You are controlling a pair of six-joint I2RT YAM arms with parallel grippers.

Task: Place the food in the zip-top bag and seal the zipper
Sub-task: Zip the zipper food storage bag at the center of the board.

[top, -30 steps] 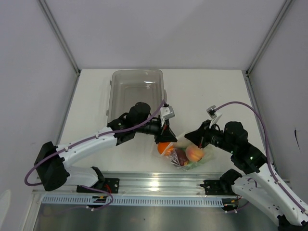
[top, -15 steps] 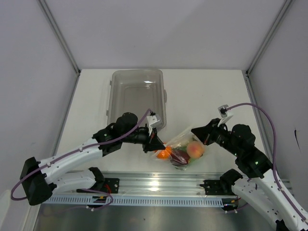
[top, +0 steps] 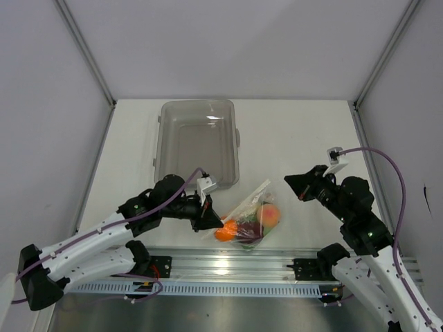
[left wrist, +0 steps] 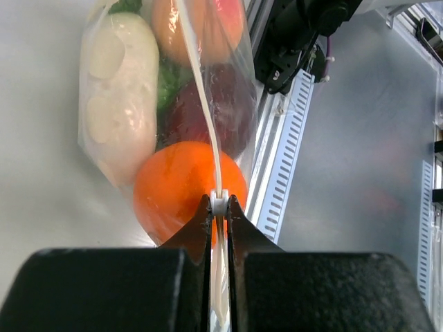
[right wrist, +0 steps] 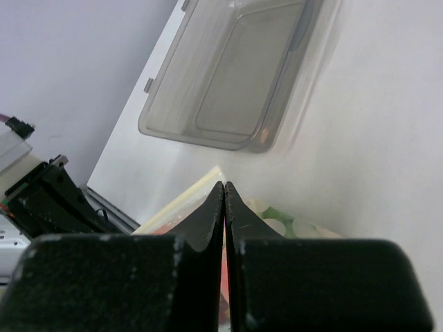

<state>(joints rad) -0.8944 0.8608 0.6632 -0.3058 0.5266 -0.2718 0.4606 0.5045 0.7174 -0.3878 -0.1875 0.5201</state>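
Clear, crinkly zip-top bag (top: 250, 216) on a white counter (top: 297, 131), colours showing straight through. The orange (left wrist: 173, 190) glows vivid at the bag's end by the black left claw (left wrist: 219, 200). Beside it sits a dark red bulb (left wrist: 232, 111), then a white radish (left wrist: 114, 104), a flash of green lettuce (left wrist: 166, 79) and a peach-and-red fruit (top: 268, 215). A whitish zipper (left wrist: 196, 76) lines the bag. Beyond the bag is a smoky grey translucent tray (top: 197, 142).

Finding: a robotics lab test cell, not a home or a shop. A white table (top: 291, 131) is enclosed by plain white panels (top: 228, 48). A left arm (top: 93, 238) and a right arm (top: 356, 207), both cabled, are bolted to an aluminium rail (top: 228, 263) above a slotted cable duct (top: 208, 288).
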